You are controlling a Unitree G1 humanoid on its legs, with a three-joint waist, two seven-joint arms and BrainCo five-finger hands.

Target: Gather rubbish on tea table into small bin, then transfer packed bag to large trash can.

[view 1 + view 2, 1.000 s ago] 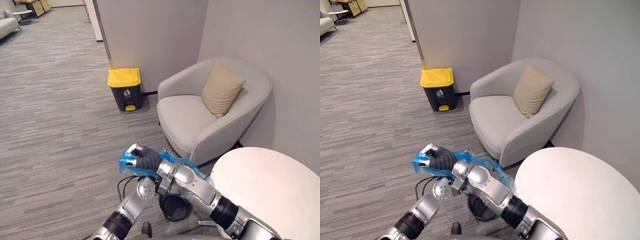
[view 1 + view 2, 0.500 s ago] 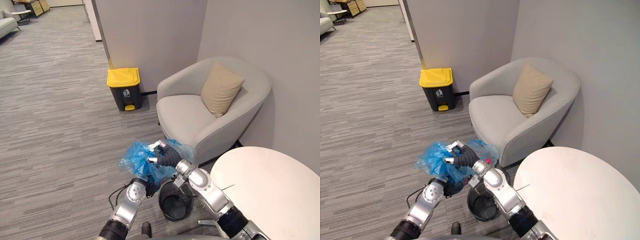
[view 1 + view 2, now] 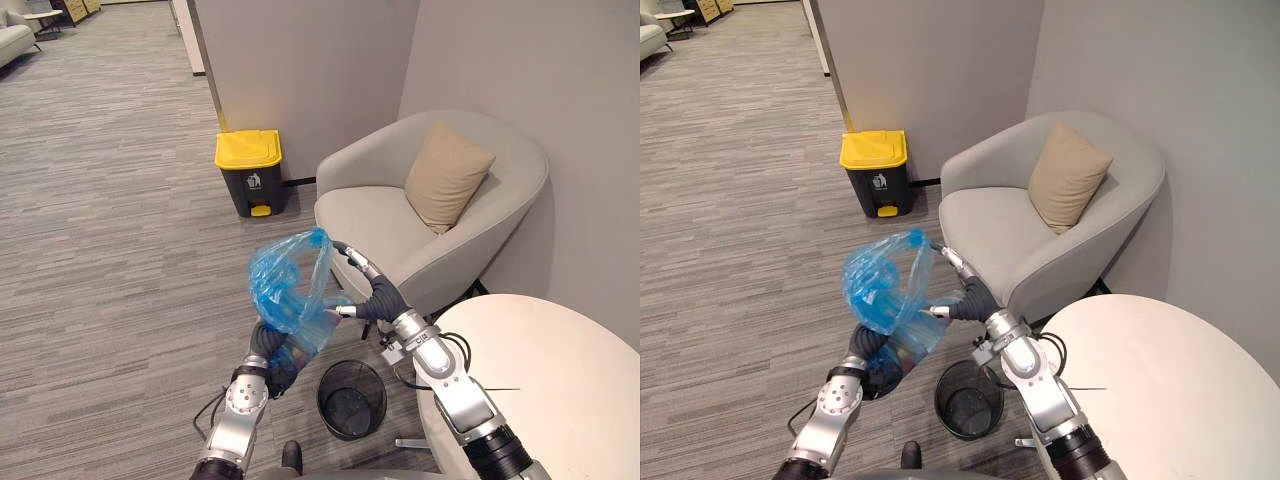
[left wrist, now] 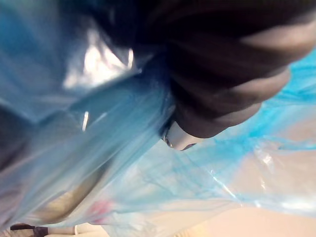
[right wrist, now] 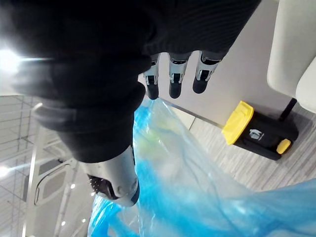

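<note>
Hoisting the blue bag (image 3: 285, 290) higher than before, clear of the small bin (image 3: 323, 400), stretching its mouth on the right hand's (image 3: 378, 297) straight fingers (image 5: 170, 79), propping its base with the left hand (image 3: 268, 358), grip unreadable; next, probably closing that mouth and carrying to the yellow-lidded trash can (image 3: 250, 175).

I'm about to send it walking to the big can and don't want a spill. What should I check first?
1. Blue bag out of the small bin: ok, held above it.
2. Bag top tied: not ok, looks open.
3. Left hand under the bag, right hand at its top: ok.
4. Firmness of either hold: cannot tell.
5. Large trash can lid open: not ok, shut.
</note>
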